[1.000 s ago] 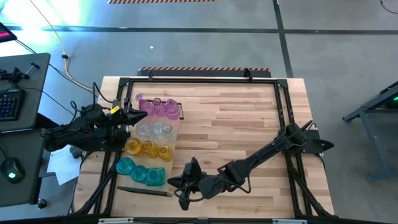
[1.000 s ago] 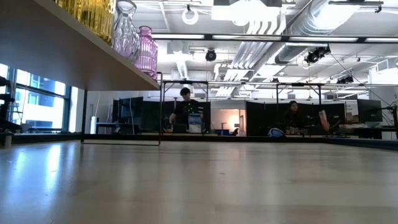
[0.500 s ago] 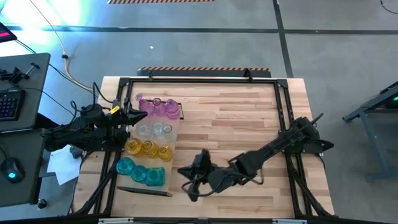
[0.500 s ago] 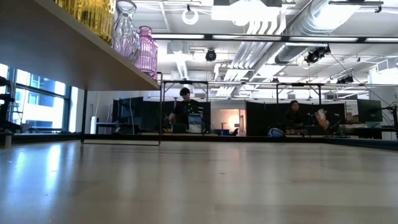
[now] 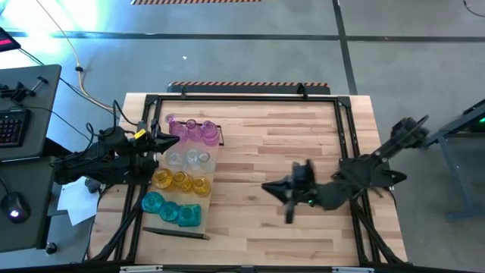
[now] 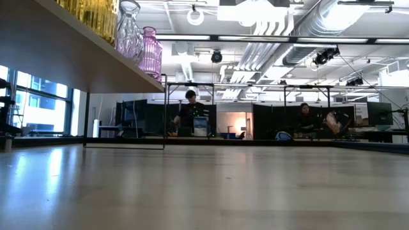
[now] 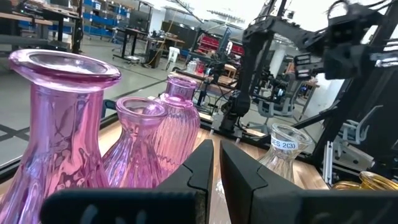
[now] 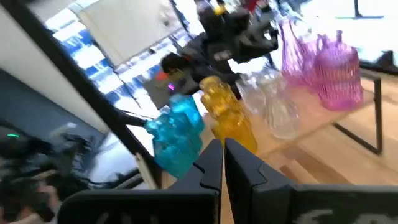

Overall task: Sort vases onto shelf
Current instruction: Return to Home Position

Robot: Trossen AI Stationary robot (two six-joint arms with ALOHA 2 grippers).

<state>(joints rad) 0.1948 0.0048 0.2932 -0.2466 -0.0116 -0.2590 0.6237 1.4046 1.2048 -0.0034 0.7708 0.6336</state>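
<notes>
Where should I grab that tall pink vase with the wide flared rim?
Pinch the narrow neck just under the flared rim of the tall pink vase, likely from the side facing away from the neighbouring pink vase crowding it; the rim should stop slipping.

Pretty bright overall: ceiling lights (image 6: 255, 9) glare off the tabletop (image 6: 211, 191), and the floor (image 5: 68, 19) looks washed out, probably window light.

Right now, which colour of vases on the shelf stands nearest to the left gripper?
The pink vases, the rearmost row: the left gripper points right at them, while the teal vases stand farthest from it.
</notes>
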